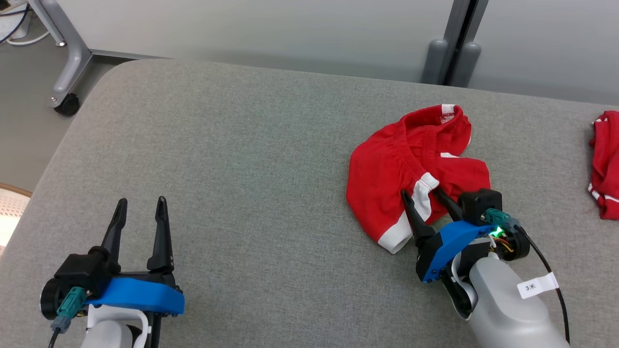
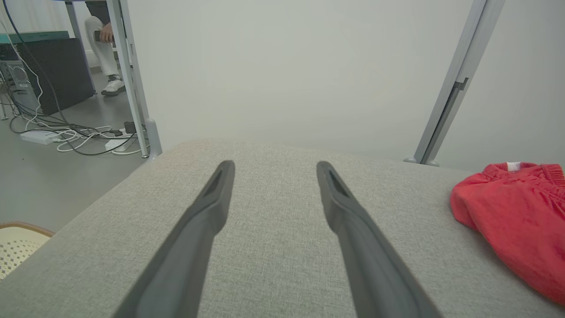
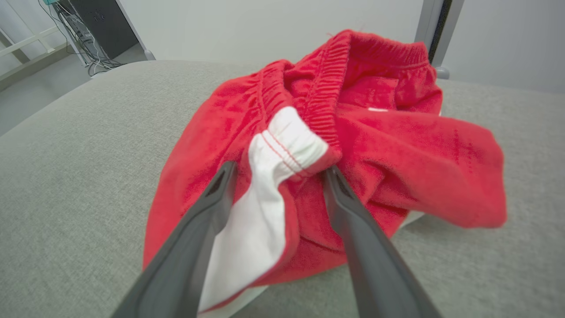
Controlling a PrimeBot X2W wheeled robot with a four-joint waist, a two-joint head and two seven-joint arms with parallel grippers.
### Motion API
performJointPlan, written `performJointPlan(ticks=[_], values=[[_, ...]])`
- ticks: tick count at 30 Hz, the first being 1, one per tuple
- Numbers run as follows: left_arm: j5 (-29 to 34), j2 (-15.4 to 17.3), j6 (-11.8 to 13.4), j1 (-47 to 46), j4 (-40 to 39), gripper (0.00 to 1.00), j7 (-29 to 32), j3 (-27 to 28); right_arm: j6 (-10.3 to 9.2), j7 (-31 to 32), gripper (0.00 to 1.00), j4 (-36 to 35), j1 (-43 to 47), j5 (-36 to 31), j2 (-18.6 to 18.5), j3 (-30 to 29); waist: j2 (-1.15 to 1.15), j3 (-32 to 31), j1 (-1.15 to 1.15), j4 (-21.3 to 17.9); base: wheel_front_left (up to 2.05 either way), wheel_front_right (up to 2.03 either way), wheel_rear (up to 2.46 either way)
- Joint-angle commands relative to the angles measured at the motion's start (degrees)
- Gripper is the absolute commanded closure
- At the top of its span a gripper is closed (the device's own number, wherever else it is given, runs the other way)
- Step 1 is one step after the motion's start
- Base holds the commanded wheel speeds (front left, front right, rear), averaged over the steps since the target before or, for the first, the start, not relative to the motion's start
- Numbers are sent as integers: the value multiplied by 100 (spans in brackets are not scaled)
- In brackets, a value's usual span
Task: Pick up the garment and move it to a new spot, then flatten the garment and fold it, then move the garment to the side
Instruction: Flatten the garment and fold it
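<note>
Jaws on the left gripper [image 1: 141,199] stand wide apart with nothing between them. It hovers low over bare grey padded table [image 1: 242,145] at the near left, well apart from the work. In its own wrist view the two dark fingers point across empty fabric, and the garment [image 2: 516,207] lies far off to the right.

Right of centre, the garment [image 1: 387,169], a pair of red shorts, lies crumpled in a heap on the table. The right gripper [image 1: 420,191] is at the heap's near edge with its jaws spread just as wide. They straddle the white side stripe [image 3: 269,207] where it meets the elastic waistband [image 3: 322,101] but do not clamp it. Whether the fingertips press into the cloth I cannot tell.

At the far right edge lies a second red cloth [image 1: 604,164], apart from all this.

My judgement is that the first step, the pick-up, is in hand and the grasp is not yet made. The next move calls for closing the right fingers on the bunched stripe and waistband. They need to catch enough layers to lift the whole heap clear, so it can then be carried to the open table on the left.
</note>
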Motion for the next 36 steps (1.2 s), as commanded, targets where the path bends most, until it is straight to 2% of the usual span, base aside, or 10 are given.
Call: performJointPlan(ticks=[1, 2, 3, 4, 9, 16, 20, 26, 36], values=[[46, -36, -23, -122, 26, 0, -24, 18, 1, -66, 0, 122, -190, 219, -10, 135, 0, 31, -1, 38, 0, 0, 0], [50, -45, -37, -133, 36, 0, -24, 19, 1, -76, 32, 188, -218, 304, -10, 203, 0, 35, -1, 49, 0, 0, 0], [61, -51, -46, -137, 53, 0, -24, 21, 1, -96, 85, 239, -260, 394, -10, 254, 0, 38, -1, 58, 0, 0, 0], [77, -57, -55, -143, 69, 0, -24, 21, 1, -110, 100, 302, -307, 452, -12, 292, 0, 39, -1, 66, 0, 0, 0], [101, -74, -80, -183, 104, 0, -24, 39, 1, -151, 100, 465, -458, 474, -12, 223, 0, 14, -1, 78, 0, 0, 0], [158, -104, -102, -4, 99, 0, -24, 150, 1, -152, 100, -377, -216, -344, -10, -578, 0, -123, -1, -11, 0, 0, 0], [175, -156, -121, 17, 108, 0, -24, 156, 1, -153, 100, -873, -127, -624, -9, -557, 0, -195, -1, -34, 0, 0, 0], [193, -208, -139, -31, 154, 0, -24, 94, 1, -153, 100, -1187, -128, -410, -9, 475, 0, -257, -1, 31, 0, 0, 0], [198, -319, -160, -15, 169, 0, -24, -4, 1, 101, 100, -1156, -172, 458, -11, 2843, 0, -177, -1, 289, 0, 0, 0]])
